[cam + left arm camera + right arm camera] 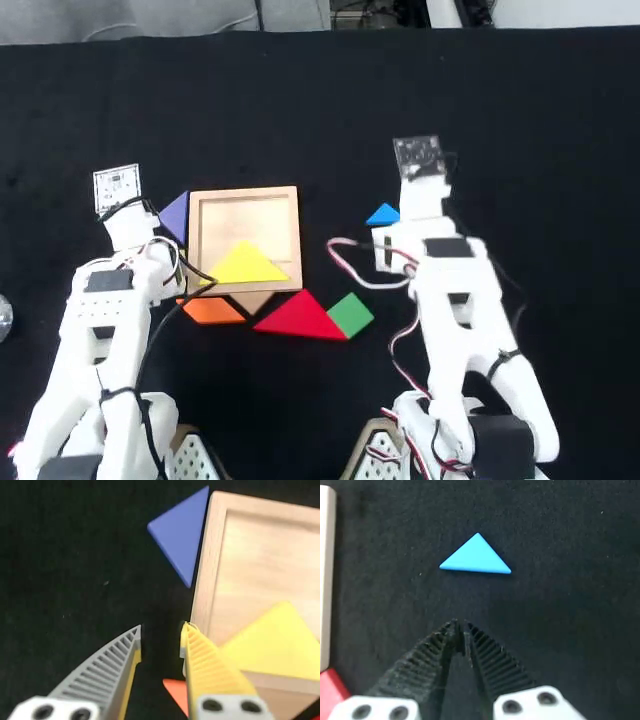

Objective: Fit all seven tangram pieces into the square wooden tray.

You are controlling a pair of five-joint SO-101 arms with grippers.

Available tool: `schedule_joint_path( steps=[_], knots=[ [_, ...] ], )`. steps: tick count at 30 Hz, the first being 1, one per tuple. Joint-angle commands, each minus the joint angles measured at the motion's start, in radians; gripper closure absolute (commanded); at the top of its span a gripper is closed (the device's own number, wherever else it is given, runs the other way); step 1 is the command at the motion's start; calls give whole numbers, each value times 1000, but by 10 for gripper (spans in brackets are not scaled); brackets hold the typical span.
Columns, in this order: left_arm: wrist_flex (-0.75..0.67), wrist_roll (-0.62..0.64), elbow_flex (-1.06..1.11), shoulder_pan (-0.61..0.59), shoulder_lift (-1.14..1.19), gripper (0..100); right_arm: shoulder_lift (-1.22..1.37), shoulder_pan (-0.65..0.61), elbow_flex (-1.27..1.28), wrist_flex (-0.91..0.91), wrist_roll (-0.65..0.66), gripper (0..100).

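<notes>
Left claw: fingers spread apart, holding nothing, poised over the black surface just beside the left rim of the square wooden tray; its yellow finger sits close against that rim.

Right claw: fingers closed tip to tip, nothing between them, over bare cloth with the blue triangle just ahead of it, not touching.

Tray: lies flat, left of centre between the two arms; light wood, raised rim.

Tangram pieces, seven counted:
- Yellow triangle: inside the tray, in its near half, long edge along the near rim.
- Purple triangle: outside, against the tray's left rim near the far corner.
- Orange piece: on the surface just near of the tray's near-left corner; exact shape hard to tell.
- Tan wooden-coloured piece: just near of the tray's near rim, between the orange piece and the red triangle.
- Red triangle: large, near of the tray's near-right corner.
- Green square: touching the red triangle's right side, turned on its corner.
- Blue triangle: small, right of the tray and well apart from it, beside the right arm.
</notes>
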Motion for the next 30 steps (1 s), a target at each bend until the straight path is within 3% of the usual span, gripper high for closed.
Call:
schedule_joint_path(
  steps=[1, 7, 12, 14, 17, 25, 30],
  knots=[
    [51, -8, 15, 27, -97, 862, -47, 12, 35, -100, 28, 987],
    [87, 6, 94, 41, -302, 862, -48, 11, 31, -83, 81, 987],
    [408, 95, 33, 217, -638, 859, -47, 12, 31, -87, 80, 987],
    [437, 94, 33, 306, -763, 859, -42, 12, 39, -114, 80, 987],
    [402, -5, 67, 355, -873, 859, -41, 14, 44, -126, 80, 987],
    [384, -176, 171, 377, -895, 862, -41, 14, 59, -149, 80, 987],
    [413, -385, 183, 441, -885, 862, -41, 14, 62, -149, 80, 987]
  ],
)
